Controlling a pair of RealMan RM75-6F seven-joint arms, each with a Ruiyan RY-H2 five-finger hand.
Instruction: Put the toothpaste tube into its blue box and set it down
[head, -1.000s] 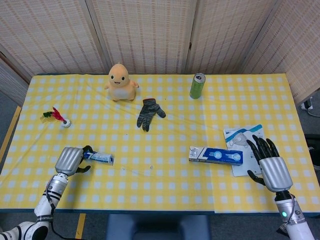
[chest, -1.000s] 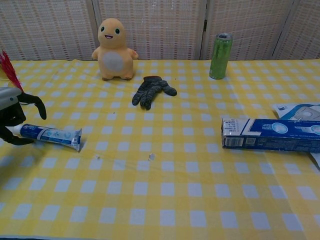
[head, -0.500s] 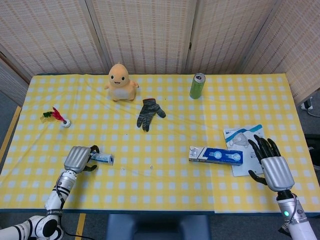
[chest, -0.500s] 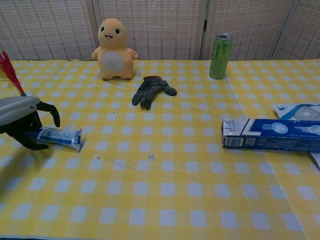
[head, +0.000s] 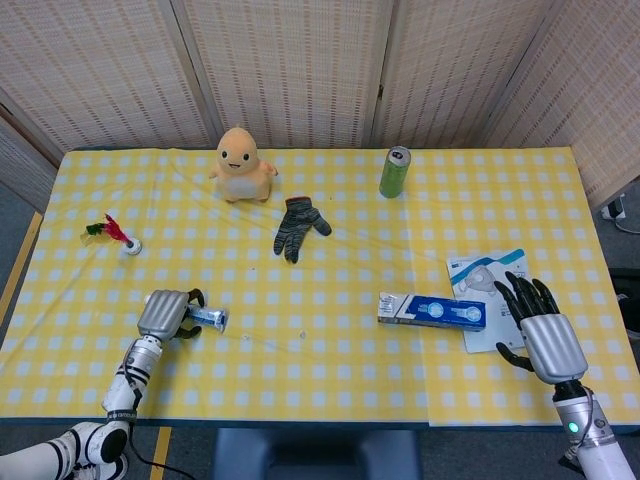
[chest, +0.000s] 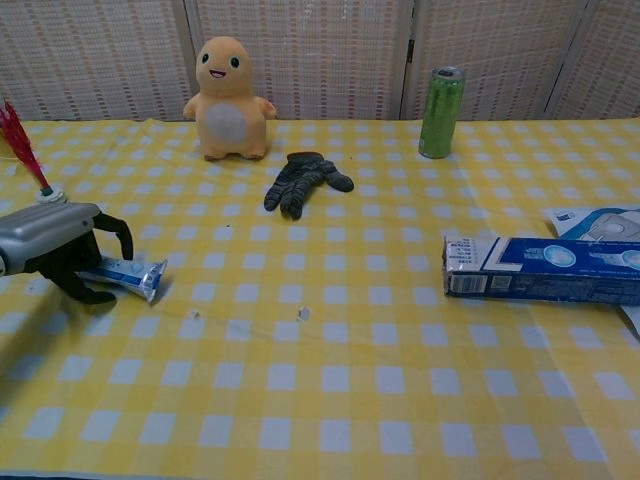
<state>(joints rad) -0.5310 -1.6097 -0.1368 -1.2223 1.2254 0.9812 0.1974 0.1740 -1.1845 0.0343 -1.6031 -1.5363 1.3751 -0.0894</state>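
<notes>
The white and blue toothpaste tube (head: 208, 316) (chest: 132, 273) lies flat on the yellow checked tablecloth at the front left. My left hand (head: 165, 312) (chest: 58, 241) sits over its cap end. The fingers arch above the tube with a gap and the thumb is on the near side. The blue box (head: 432, 311) (chest: 545, 268) lies on its side at the front right, its open flap end toward the middle. My right hand (head: 540, 330) hovers just right of the box with its fingers spread and holds nothing. It does not show in the chest view.
An orange plush toy (head: 242, 163) (chest: 228, 98), a green can (head: 395, 171) (chest: 440, 98) and a dark glove (head: 297, 226) (chest: 303, 182) stand at the back. A red feather shuttlecock (head: 115, 235) is at the left. A packaged mask (head: 490, 290) lies under the box's right end.
My left hand has slid right along the tube and now covers more of it, fingers arched over it. The tube, the box and my right hand have barely moved.
</notes>
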